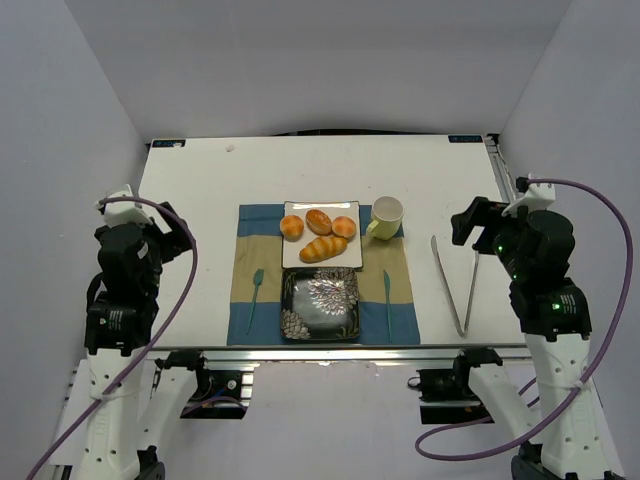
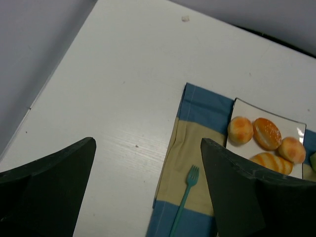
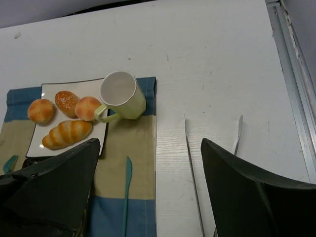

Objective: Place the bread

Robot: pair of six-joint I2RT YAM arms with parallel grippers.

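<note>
The bread (image 1: 319, 221), a small oval roll with a darker brown top, lies on the white square plate (image 1: 346, 256) between two rounder orange buns (image 1: 291, 227), behind a long ridged loaf (image 1: 323, 248). It also shows in the left wrist view (image 2: 267, 133) and in the right wrist view (image 3: 66, 102). A dark flower-patterned plate (image 1: 292, 300) sits empty in front of the white one. My left gripper (image 1: 178, 236) (image 2: 147, 143) is open and empty above the table's left side. My right gripper (image 1: 466, 224) (image 3: 150, 143) is open and empty at the right.
A blue and tan placemat (image 1: 243, 285) lies under both plates. On it are a teal fork (image 1: 254, 295), a teal knife (image 1: 387, 300) and a pale green mug (image 1: 386, 217). Metal tongs (image 1: 455, 285) lie on the table to the right.
</note>
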